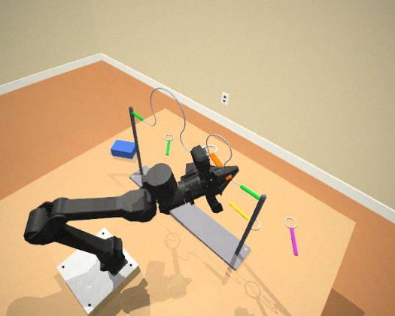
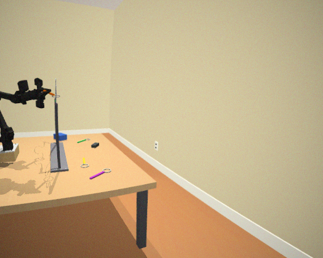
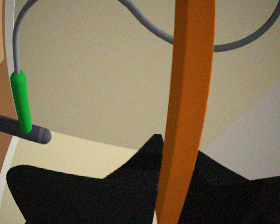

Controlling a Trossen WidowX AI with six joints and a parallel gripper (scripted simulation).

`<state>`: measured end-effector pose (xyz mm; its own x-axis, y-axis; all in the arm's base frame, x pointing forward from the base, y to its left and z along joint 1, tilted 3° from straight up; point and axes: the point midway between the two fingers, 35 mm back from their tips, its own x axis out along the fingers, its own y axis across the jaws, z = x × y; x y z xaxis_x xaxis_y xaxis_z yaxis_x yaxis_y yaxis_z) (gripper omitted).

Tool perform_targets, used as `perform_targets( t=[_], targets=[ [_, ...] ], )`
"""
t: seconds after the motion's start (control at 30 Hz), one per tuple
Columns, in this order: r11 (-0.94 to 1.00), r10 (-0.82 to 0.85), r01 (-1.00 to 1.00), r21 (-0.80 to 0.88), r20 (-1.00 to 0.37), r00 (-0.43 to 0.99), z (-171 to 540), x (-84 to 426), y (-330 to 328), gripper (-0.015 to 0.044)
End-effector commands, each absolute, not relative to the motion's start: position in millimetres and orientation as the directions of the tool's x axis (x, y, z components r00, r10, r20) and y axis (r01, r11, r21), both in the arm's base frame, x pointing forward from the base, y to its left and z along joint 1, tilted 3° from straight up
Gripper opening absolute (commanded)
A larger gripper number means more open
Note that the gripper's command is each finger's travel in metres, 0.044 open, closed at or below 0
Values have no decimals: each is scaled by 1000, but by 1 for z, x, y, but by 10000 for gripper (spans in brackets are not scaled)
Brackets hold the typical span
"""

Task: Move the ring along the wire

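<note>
My gripper (image 1: 233, 172) (image 2: 49, 91) (image 3: 163, 142) is shut on the orange handle (image 1: 216, 160) (image 2: 51, 93) (image 3: 192, 75), high above the base plate. The ring (image 1: 217, 150) (image 2: 59, 96) lies nearly flat around the grey wire (image 1: 183, 110) (image 3: 17, 45), at the foot of the smaller loop; any contact is too small to tell. The right green part (image 1: 250, 192) (image 3: 21, 100) joins the right post (image 1: 250, 225) (image 2: 57, 127). The left green part (image 1: 137, 116) joins the left post (image 1: 136, 141). The fingers hide some wire in the top view.
A blue block (image 1: 123, 149) (image 2: 60, 136) lies near the left post. Loose rings with green (image 1: 168, 147) (image 2: 82, 141), yellow (image 1: 239, 211) (image 2: 84, 161) and magenta (image 1: 294, 241) (image 2: 97, 175) handles lie beyond the grey base plate (image 1: 212, 225). A small black block (image 2: 95, 145) lies there too.
</note>
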<state>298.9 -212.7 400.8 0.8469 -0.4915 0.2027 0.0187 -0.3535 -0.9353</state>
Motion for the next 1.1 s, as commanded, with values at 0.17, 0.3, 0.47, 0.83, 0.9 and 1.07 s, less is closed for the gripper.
perform_targets(
  t=[0.17,0.3,0.47,0.83,0.9,1.07],
  targets=[
    [-208,-521,32,-978,139,842,375,297,-220,-150],
    [-124,-534,38,-992,99,840,361,297,-222,-150],
    [-25,-545,45,-999,52,837,346,296,-222,-150],
    [241,-551,67,-968,-80,831,306,295,-216,-150],
    [289,-548,71,-955,-104,830,299,295,-213,-150],
    [404,-537,81,-911,-164,828,282,295,-206,-150]
  ],
)
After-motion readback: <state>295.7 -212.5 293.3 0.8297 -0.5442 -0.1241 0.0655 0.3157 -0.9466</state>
